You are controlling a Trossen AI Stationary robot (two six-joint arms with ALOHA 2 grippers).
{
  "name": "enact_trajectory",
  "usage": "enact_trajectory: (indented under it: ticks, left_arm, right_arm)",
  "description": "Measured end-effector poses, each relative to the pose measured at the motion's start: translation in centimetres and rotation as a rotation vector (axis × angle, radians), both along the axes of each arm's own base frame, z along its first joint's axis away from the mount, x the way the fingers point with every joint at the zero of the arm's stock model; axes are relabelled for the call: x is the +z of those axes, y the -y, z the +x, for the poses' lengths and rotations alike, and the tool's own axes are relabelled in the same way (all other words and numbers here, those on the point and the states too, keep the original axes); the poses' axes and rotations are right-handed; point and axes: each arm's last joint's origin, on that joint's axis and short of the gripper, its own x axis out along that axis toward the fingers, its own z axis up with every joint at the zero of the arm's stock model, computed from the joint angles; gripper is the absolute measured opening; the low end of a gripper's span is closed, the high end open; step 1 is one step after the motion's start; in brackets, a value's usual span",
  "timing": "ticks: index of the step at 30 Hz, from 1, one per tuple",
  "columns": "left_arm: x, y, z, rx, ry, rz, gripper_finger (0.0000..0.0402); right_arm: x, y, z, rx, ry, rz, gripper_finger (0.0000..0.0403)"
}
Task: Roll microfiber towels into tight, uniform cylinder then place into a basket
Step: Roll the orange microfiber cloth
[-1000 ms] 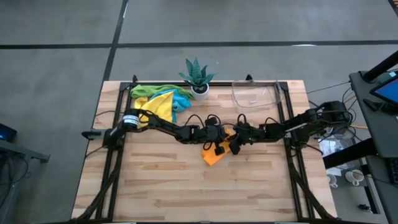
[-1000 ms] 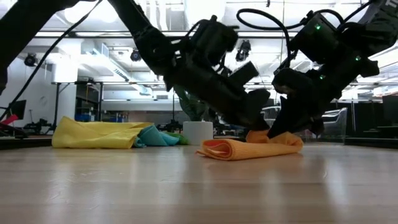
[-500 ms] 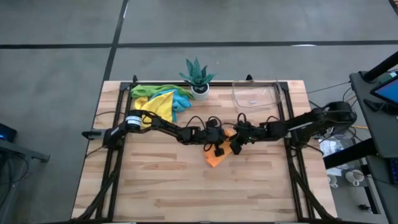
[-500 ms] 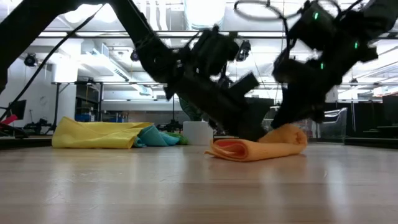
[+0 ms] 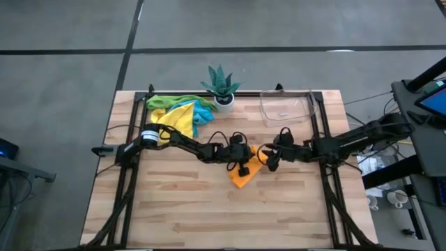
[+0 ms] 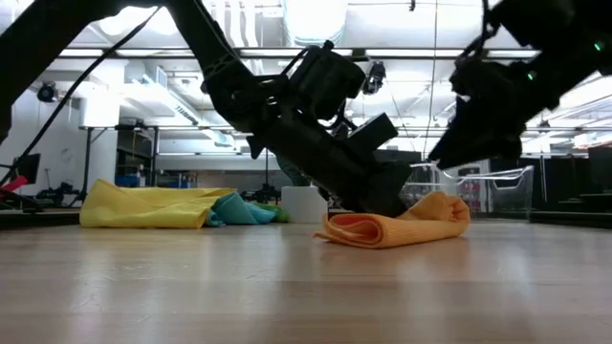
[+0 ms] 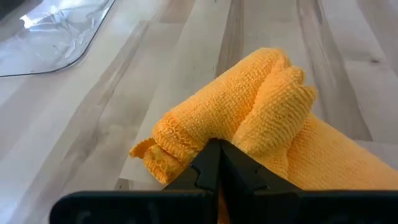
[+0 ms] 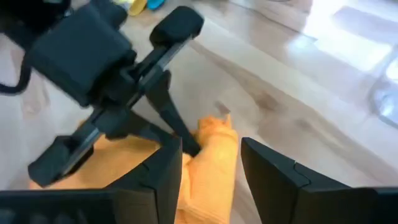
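Observation:
An orange microfiber towel (image 5: pixel 245 174) lies partly rolled in the middle of the table, its thick rolled end (image 6: pixel 435 210) toward the right. My left gripper (image 5: pixel 245 166) is shut, with its tips down on that towel. My right gripper (image 5: pixel 268 161) hangs open just right of the towel and above its rolled end (image 8: pixel 214 168), touching nothing. The clear basket (image 5: pixel 287 106) stands at the far right. More towels, yellow, green and light blue, lie in a heap (image 5: pixel 178 113) at the far left. My left gripper presses its shut fingertips (image 7: pixel 214 163) into the orange towel's rolled end (image 7: pixel 239 121), in the crease between two folds. The fingers come slanting down from the table's left side. The towel lies on the table under them.
A green spiky plant in a white pot (image 5: pixel 221 87) stands at the far edge between the towel heap and the basket. Bare wooden tabletop (image 5: pixel 209 216) stretches across the near half. Both arms lie low across the middle of the table.
My right gripper has opened, let go of the orange towel's right end, and drawn back up and toward the table's right edge. That end was lifted into a hump and now rests so. My left gripper has sunk a little onto the towel.

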Motion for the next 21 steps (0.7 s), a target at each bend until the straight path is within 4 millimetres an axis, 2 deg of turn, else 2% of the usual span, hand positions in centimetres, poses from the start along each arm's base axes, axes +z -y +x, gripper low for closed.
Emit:
enact_trajectory:
  ticks: [6, 9, 21]
  left_arm:
    - [0.5, 0.0, -0.1, -0.002, 0.009, 0.003, 0.0000]
    - [0.6, 0.1, -0.1, -0.010, 0.005, 0.015, 0.0000]
    - [0.6, 0.2, -0.2, -0.020, 0.002, 0.029, 0.0000]
  right_arm:
    - [-2.9, -1.3, 0.4, 0.049, 0.120, 0.020, 0.0149]
    - [-4.6, -1.5, 0.2, 0.020, 0.089, -0.017, 0.0139]
    - [-8.0, -3.5, 1.7, 0.033, 0.063, -0.067, 0.0094]
